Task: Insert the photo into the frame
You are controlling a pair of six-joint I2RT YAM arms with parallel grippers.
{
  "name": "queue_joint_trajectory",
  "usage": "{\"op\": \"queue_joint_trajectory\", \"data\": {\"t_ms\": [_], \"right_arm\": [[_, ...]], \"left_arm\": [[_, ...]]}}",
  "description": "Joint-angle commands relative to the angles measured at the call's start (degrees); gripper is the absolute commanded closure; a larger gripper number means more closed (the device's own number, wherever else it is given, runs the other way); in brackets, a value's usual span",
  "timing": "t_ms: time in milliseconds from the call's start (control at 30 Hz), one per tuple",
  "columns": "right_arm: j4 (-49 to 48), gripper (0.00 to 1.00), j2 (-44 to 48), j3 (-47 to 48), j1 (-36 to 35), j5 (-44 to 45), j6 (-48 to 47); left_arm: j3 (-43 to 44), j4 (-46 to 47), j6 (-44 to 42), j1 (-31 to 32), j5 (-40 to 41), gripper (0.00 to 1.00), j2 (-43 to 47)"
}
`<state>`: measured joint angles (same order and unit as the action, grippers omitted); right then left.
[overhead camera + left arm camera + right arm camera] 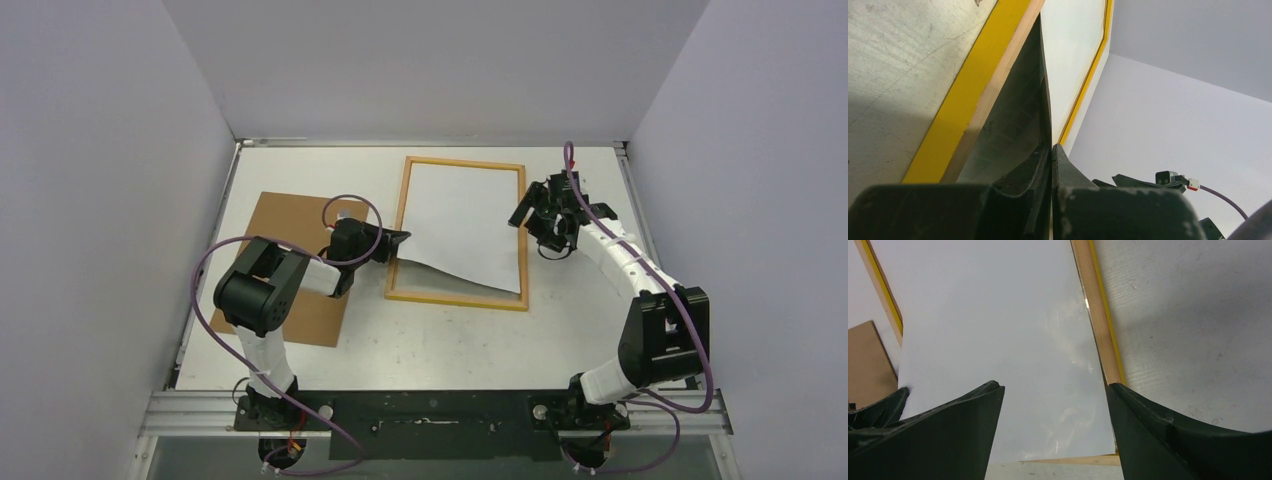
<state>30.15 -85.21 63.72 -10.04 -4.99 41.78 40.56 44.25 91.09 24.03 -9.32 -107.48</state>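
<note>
Photo, white back up, lay inside the frame at the centre of the overhead view, its long axis running top to bottom. The left hand was pinched tight on its lower-left corner, lifted off the tabletop. The right hand gaped wide over the photo's right edge, holding nothing.
</note>
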Motion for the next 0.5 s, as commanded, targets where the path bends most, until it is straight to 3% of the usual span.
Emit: {"op": "queue_joint_trajectory", "data": {"t_ms": [0,233,467], "right_arm": [[-0.58,0.23,0.23,1.87,0.46,0.07,-0.13],[-0.77,0.23,-0.31,1.93,0.46,-0.38,-0.19],[-1.05,0.23,-0.14,1.41,0.46,-0.65,-0.03]], "left_arm": [[0.75,1.26,-0.12,0.05,2.40,1.00,1.41],[0.70,0.77,1.33,0.40,1.83,0.97,0.76],[0.93,-2.99,0.53,0.40,2.03,0.57,3.59]]}}
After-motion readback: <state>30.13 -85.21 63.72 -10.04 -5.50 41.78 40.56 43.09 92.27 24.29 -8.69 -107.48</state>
